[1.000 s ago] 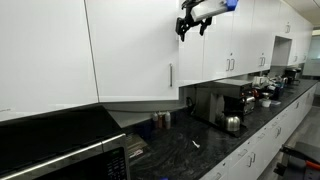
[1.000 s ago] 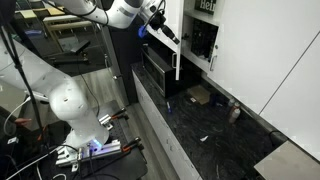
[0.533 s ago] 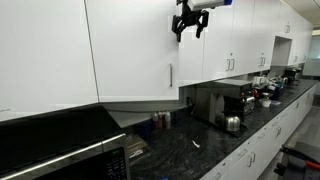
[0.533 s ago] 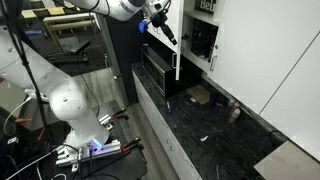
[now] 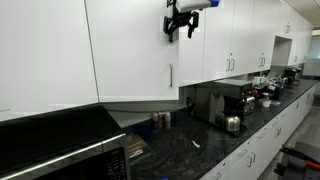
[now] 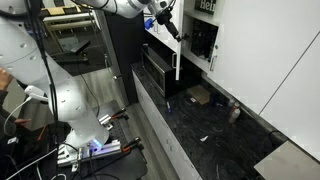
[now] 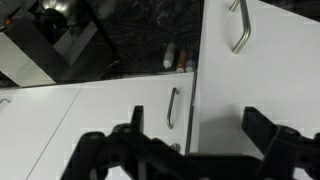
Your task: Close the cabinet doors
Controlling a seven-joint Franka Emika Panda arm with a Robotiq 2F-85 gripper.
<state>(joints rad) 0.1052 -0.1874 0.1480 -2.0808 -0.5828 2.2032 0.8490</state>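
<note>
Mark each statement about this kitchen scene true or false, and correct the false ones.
1. The gripper is open and holds nothing. True.
2. The countertop is white. False: it is black.
3. A metal kettle stands on the countertop. True.
4. The gripper grips the bar handle. False: it is higher up by the cabinet door, clear of the handle.
</note>
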